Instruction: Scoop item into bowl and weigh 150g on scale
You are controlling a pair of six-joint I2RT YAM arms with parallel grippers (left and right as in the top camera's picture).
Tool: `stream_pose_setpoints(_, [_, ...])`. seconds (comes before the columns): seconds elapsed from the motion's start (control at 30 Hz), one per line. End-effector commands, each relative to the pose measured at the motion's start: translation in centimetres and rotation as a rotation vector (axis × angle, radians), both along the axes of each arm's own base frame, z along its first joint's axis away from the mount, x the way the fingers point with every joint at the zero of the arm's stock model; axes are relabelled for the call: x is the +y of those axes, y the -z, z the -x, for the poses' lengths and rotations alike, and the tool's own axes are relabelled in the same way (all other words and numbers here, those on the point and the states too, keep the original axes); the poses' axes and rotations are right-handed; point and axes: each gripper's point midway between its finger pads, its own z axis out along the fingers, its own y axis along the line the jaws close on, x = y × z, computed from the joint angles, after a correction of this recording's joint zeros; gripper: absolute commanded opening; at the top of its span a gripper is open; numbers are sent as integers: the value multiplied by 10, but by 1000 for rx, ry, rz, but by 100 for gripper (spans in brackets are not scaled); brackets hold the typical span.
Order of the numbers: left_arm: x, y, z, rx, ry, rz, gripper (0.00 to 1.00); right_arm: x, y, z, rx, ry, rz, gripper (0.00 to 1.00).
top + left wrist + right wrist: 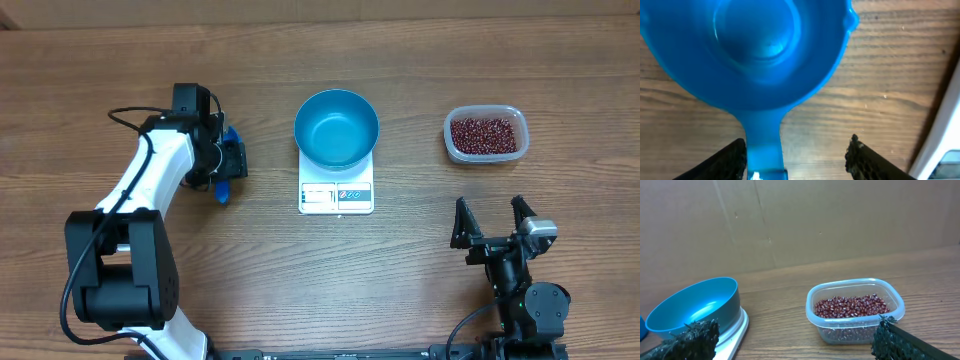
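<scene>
The beans lie as a loose red-brown mass in a clear plastic tub at the right of the wooden surface; seen from overhead, the tub's long axis runs left to right. The blue bowl sits upright and empty on the white scale, covering its far part, while the scale's display edge faces you on the near side. Bowl and scale stand at mid-surface, well apart from the tub. To their left lies a small blue scoop: in the left wrist view its cup points away from the camera, mouth up and empty, and its handle runs straight back toward the left claw. Overhead, only a sliver of this scoop shows beside the claw, its long axis lying roughly far to near, cup at the far end. Your left claw stands partly open astride the handle; one finger sits just beside the handle's edge, the other is well apart from it, and you cannot tell whether the near finger touches. The scale's white corner appears at the right edge of that view. Your right claw hangs near the front right of the surface, jaws spread wide and empty, facing the tub; in the right wrist view its fingertips frame the tub, with bowl and scale at left.
</scene>
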Motion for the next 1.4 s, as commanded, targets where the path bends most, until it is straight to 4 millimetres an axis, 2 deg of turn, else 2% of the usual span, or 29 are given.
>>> stream_pose_setpoints(0.0, [2,8,-1,-11,-11,-17,60,0,2,0,-2,-1,-3,100])
stream_pose_setpoints(0.13, [3,10,-4,-31,-14,-21,55,0,2,0,-2,-1,-3,100])
stream_pose_setpoints(0.27, [13,11,-5,-30,-62,-71,49,0,2,0,-2,-1,-3,100])
stream_pose_setpoints(0.63, [14,9,-14,-69,-91,-72,40,0,2,0,-2,-1,-3,100])
stream_pose_setpoints(0.8, [14,10,-13,-64,-101,-69,32,0,2,0,-2,-1,-3,100])
stream_pose_setpoints(1.0, [14,14,-10,-59,-100,-71,31,0,2,0,-2,-1,-3,100])
stream_pose_setpoints(1.23, [14,13,-15,-80,-101,-68,25,0,2,0,-2,-1,-3,100])
stream_pose_setpoints(1.37, [14,13,-15,-81,-100,-66,28,0,2,0,-2,-1,-3,100])
